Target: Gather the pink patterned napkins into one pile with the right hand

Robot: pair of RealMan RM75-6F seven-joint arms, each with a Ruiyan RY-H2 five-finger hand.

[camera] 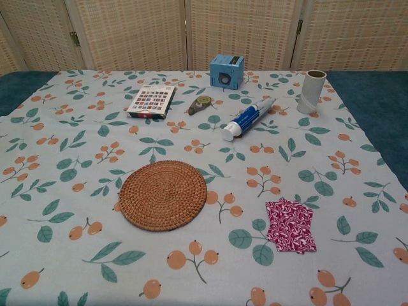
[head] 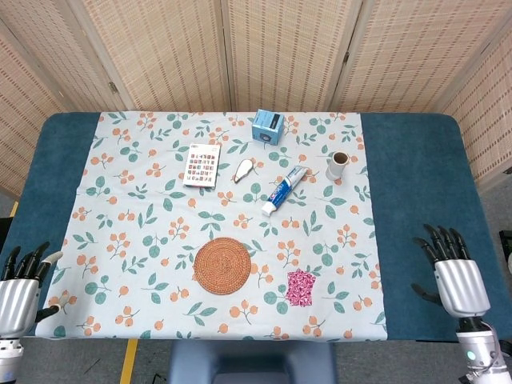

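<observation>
From the head view, looking down on a table, a floral cloth (head: 160, 240) is covering its middle. The pink patterned napkins (head: 301, 287) are lying together in one small heap near the front edge, just right of a round woven coaster (head: 222, 265). The right hand (head: 457, 276) is hovering well apart from them over the blue table edge, fingers spread and holding nothing. The left hand (head: 21, 290) is waiting at the near left corner, fingers also spread and empty.

From the chest view, neither hand is showing. The napkins (camera: 290, 225) are resting as one slightly fanned pile, edges not quite squared. A toothpaste tube (camera: 248, 118) is lying farther back.

Judging from this, the gathering is looking essentially finished; no stray napkin is showing elsewhere.
</observation>
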